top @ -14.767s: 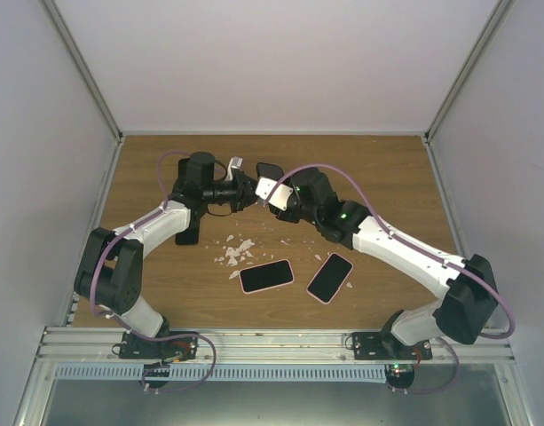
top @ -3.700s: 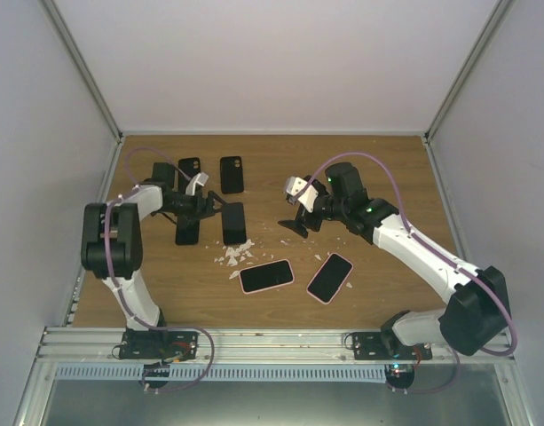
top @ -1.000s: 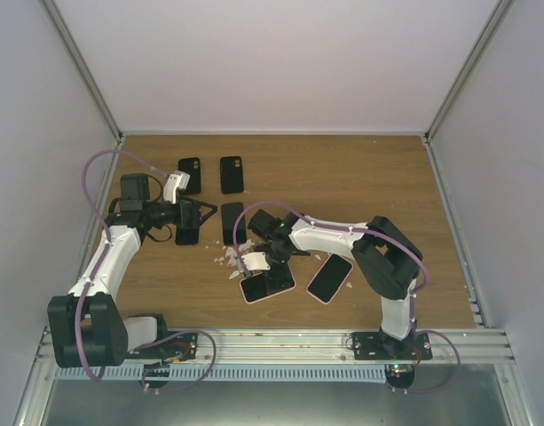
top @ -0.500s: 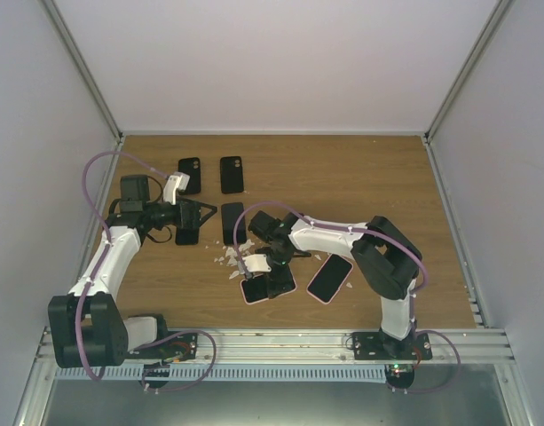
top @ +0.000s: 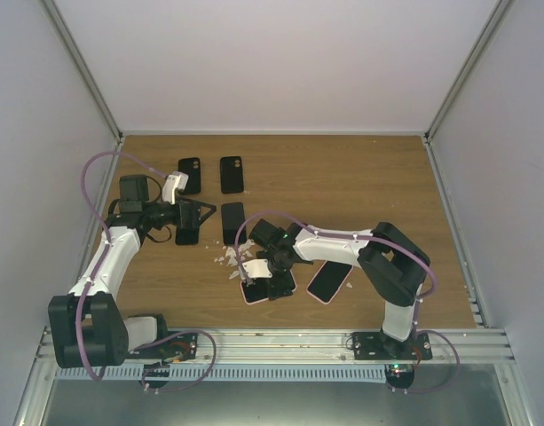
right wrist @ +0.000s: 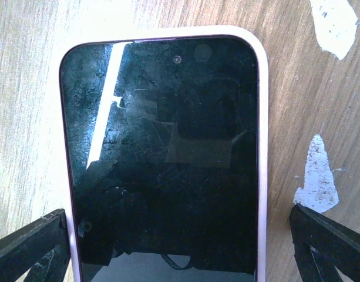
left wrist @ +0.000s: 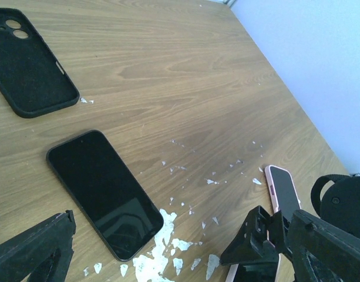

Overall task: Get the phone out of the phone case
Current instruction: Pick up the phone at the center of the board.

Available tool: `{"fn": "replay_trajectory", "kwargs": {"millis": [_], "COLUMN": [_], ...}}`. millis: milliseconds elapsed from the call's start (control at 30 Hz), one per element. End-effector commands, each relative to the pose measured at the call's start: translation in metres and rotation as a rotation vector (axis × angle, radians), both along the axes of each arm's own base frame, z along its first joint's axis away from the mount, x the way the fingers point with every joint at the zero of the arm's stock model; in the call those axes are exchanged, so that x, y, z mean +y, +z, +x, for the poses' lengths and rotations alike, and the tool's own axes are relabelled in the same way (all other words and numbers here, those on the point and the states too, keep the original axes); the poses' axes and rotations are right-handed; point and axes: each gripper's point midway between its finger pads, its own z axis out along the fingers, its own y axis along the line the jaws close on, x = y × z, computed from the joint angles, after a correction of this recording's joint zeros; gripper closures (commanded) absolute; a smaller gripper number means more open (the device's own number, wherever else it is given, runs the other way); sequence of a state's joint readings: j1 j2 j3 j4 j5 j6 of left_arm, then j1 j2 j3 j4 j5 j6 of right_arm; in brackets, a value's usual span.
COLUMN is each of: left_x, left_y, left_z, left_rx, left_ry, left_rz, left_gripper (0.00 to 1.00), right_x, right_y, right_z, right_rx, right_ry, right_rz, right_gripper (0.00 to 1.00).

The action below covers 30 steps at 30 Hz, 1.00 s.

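Two arms reach over the wooden table (top: pixel 360 177). The right gripper (right wrist: pixel 180 252) hangs low over a phone (right wrist: pixel 165 158) in a pink case (right wrist: pixel 263 176), its fingers spread wide to either side of the case; whether they touch it cannot be told. The left gripper (top: pixel 202 216), also spread and empty, hovers well apart at the left.

The pink case lies near the front middle of the table with the phone seated in it, face up. The phone's dark glass is scuffed, and the pink rim shows round its top and sides. A second pink-cased phone (top: pixel 329 278) lies just to the right. A black case (left wrist: pixel 30 61) farther back lies empty, hollow side up. A bare black phone (left wrist: pixel 103 194) lies near white scraps (top: pixel 232 257).
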State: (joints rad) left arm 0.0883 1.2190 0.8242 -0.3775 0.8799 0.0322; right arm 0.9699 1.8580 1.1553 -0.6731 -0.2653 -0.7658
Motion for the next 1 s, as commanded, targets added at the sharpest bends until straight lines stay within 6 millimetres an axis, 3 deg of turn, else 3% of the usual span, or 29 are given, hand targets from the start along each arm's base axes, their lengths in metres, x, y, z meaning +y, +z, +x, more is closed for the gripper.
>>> {"fn": "replay_trajectory", "kwargs": {"millis": [0, 300, 533, 633, 800, 967], "left_x": [0.002, 0.011, 0.014, 0.012, 0.007, 0.007], "left_y": [0.006, 0.005, 0.001, 0.001, 0.002, 0.001], "left_z": [0.005, 0.010, 0.014, 0.014, 0.011, 0.011], "left_rx": [-0.031, -0.030, -0.017, -0.008, -0.002, 0.000], "left_ry": [0.001, 0.050, 0.065, 0.054, 0.019, 0.021], "left_rz": [-0.017, 0.019, 0.019, 0.000, -0.024, -0.029], "left_gripper": [0.01, 0.01, 0.01, 0.01, 0.01, 0.01], "right_x": [-0.009, -0.009, -0.028, -0.029, -0.013, 0.018], "right_y": [-0.015, -0.027, -0.052, -0.052, -0.030, 0.021], "right_z": [-0.009, -0.001, -0.001, -0.003, 0.003, 0.028], "right_rx": [0.006, -0.029, -0.104, -0.094, -0.102, -0.142], "right_ry": [0.001, -0.029, -0.034, -0.038, -0.044, -0.093], "right_rz": [-0.045, -0.061, -0.119, -0.118, -0.049, 0.106], "right_gripper": [0.00, 0.01, 0.04, 0.08, 0.16, 0.24]}}
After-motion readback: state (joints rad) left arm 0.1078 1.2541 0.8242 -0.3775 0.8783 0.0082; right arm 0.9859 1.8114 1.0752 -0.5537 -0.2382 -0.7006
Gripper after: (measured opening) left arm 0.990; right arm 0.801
